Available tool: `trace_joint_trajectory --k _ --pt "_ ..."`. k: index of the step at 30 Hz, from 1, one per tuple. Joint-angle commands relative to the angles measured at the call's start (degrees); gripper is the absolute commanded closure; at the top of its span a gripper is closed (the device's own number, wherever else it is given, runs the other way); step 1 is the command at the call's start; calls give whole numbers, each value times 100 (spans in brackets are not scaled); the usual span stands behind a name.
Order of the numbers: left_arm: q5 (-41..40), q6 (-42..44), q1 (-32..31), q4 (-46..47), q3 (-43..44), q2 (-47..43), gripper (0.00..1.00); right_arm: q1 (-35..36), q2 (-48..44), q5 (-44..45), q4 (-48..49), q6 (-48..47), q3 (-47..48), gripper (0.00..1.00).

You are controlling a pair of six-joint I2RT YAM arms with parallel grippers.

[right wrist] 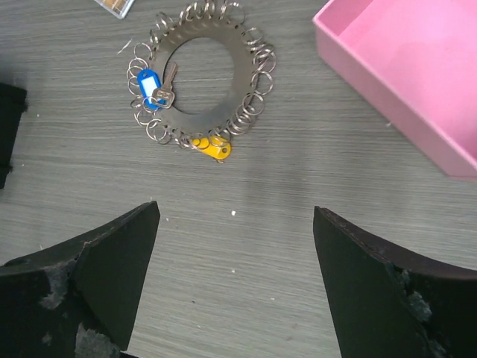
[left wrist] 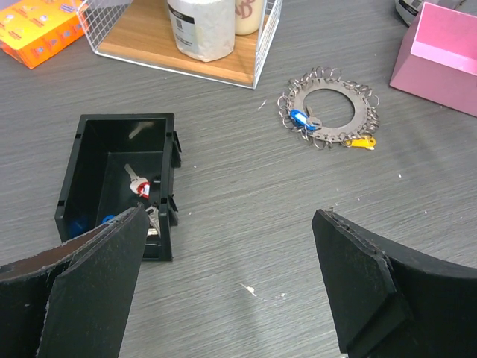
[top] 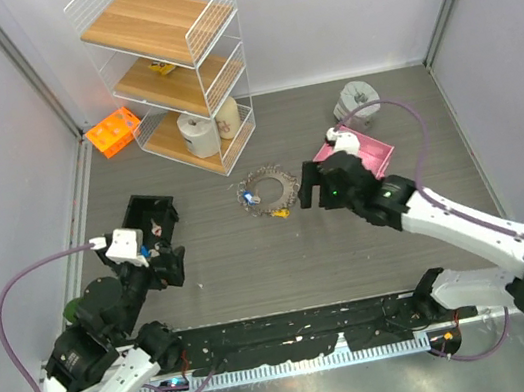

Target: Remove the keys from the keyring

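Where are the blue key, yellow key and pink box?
blue key (right wrist: 143,83), right wrist view, its blue head
yellow key (right wrist: 216,148), right wrist view, its head
pink box (right wrist: 417,52), right wrist view, bare inside

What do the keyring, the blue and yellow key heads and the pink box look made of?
Keyring: metal, a dull grey-silver band with glints on its small wire loops. Blue key head and yellow key head: likely plastic covers, with saturated, slightly glossy colour. Pink box: probably plastic, smooth, matte and uniform.

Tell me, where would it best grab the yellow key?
Probably by its yellow head, from above with the open right gripper. It lies flat and juts outward past the keyring rim, on the side nearest that gripper.
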Motion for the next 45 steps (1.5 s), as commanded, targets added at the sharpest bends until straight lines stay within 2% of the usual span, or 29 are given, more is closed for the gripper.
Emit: trace_joint_trajectory --k 1,2,4,9,12,22,25,29,30,31,32,34,40,45 --pt "-19 147 -13 407 -56 -130 0 273 827 957 493 1147 535 13" --pt "-2 147 -22 416 -56 -147 1 282 978 1001 493 1479 623 19" --pt "-1 164 -13 408 -65 -139 0 308 1565 1080 493 1858 807 22" --pt "34 173 -13 390 -56 -156 0 519 2604 1564 -120 2738 1510 25" --pt "51 182 -13 399 -65 -226 0 511 3245 1468 -438 3230 1932 29" --pt "-1 208 -13 425 -100 -438 0 414 4485 888 -852 3934 2513 30" --pt "-45 208 -13 416 -109 -490 0 353 4793 598 -676 3979 2557 39" --pt "-80 208 -13 416 -109 -526 0 256 5109 509 -641 3996 2724 39" --pt "-72 217 -13 416 -109 -534 1 238 5162 466 -571 3988 2716 47" --pt "-72 209 -13 416 -117 -534 1 203 5172 439 -518 3962 2698 58" --pt "-72 217 -13 416 -117 -534 0 186 5119 387 -509 3961 2663 77" --pt "-63 217 -13 407 -109 -525 0 203 4918 447 -457 3848 2549 95" --pt "-2 173 -13 425 -126 -447 0 379 3803 536 9 2944 1891 95" --pt "577 7 -13 434 -56 -113 0 405 2590 317 395 2476 1266 95"
